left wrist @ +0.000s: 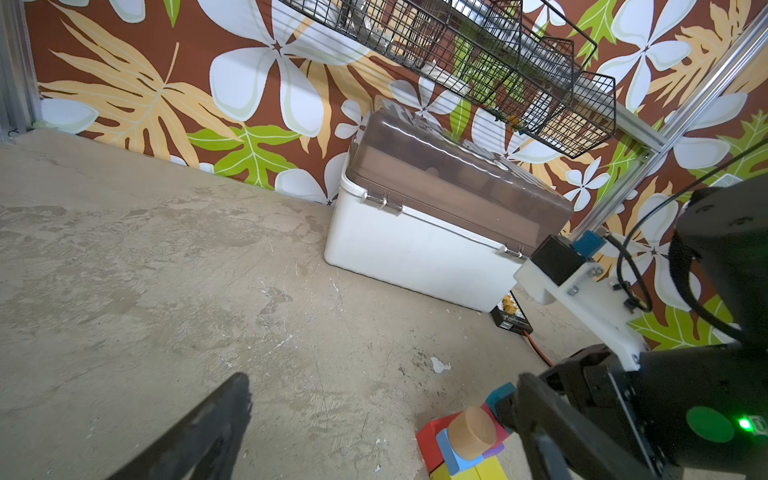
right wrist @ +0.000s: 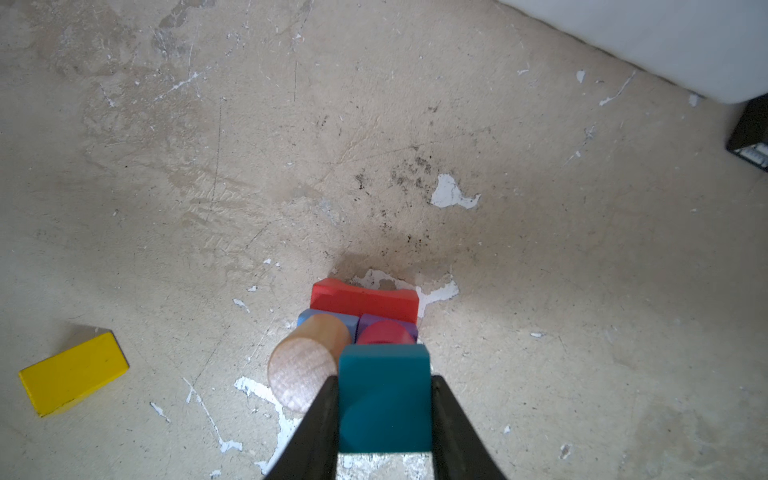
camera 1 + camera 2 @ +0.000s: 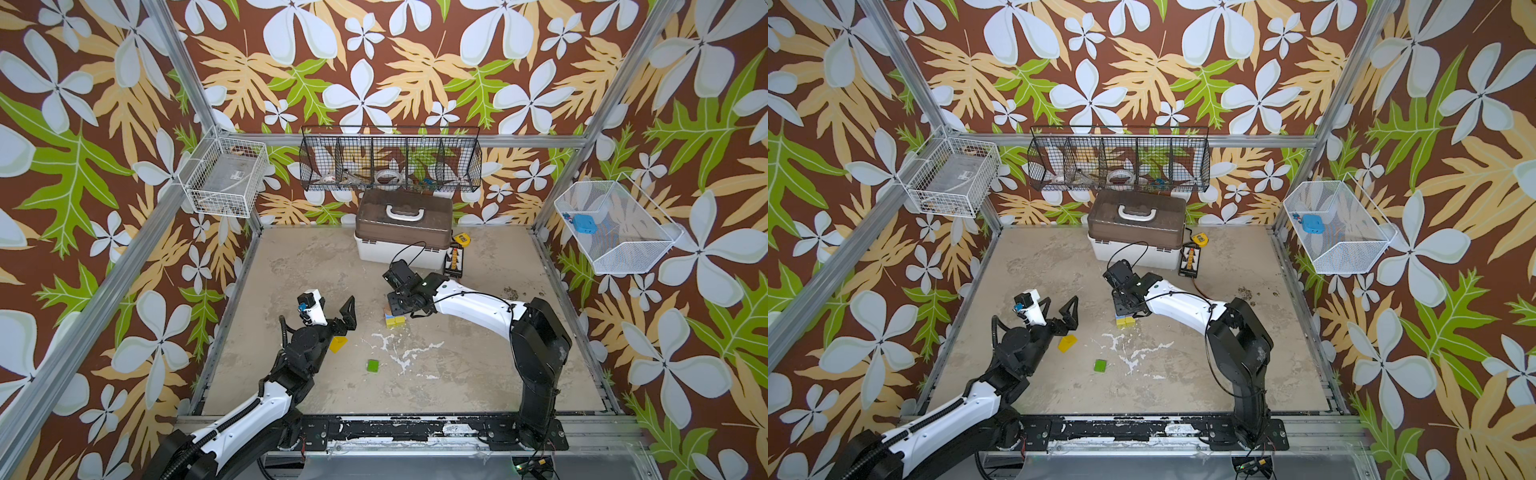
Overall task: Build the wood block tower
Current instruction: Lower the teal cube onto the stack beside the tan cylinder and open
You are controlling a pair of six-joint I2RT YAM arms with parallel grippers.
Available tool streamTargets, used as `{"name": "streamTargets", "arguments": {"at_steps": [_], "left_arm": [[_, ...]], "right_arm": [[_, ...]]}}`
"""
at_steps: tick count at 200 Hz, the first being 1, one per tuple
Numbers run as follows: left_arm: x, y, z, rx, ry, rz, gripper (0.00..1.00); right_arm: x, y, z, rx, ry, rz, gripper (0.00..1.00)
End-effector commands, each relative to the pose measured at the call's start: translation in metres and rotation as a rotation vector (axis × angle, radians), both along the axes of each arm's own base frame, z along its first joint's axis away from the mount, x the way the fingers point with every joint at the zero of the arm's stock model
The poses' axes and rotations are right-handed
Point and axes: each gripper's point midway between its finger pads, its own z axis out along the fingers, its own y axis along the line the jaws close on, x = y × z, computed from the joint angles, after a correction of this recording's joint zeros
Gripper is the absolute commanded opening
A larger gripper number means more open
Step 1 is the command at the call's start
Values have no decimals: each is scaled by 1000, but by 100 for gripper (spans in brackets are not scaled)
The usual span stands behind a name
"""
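Note:
The wood block tower (image 3: 395,319) (image 3: 1125,321) stands mid-table: yellow blocks at the base, a red arch (image 2: 365,301), a blue cube and a purple block above. A tan cylinder (image 2: 307,365) (image 1: 471,432) and a pink cylinder (image 2: 386,334) stand on top. My right gripper (image 2: 384,382) is shut on a teal block (image 2: 384,399) (image 1: 500,395), held right over the pink cylinder. Whether they touch I cannot tell. My left gripper (image 3: 332,311) (image 1: 382,382) is open and holds nothing, left of the tower. A yellow wedge (image 3: 337,344) (image 2: 72,374) and a green block (image 3: 372,365) lie loose.
A white box with a brown lid (image 3: 403,237) stands at the back. Beside it lie a black device (image 3: 454,262) and a yellow tape measure (image 3: 460,239). Wire baskets hang on the back wall (image 3: 390,160) and on both side walls.

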Motion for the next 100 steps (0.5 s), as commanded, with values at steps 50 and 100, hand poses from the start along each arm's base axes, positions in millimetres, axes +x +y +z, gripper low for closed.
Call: {"name": "streamTargets", "arguments": {"at_steps": [50, 100], "left_arm": [[2, 0, 12, -17, -36, 5, 100], [2, 1, 12, -17, -36, 5, 100]], "right_arm": [[-1, 0, 1, 6, 1, -5, 37], [-2, 1, 2, 21, 2, -4, 37]]}}
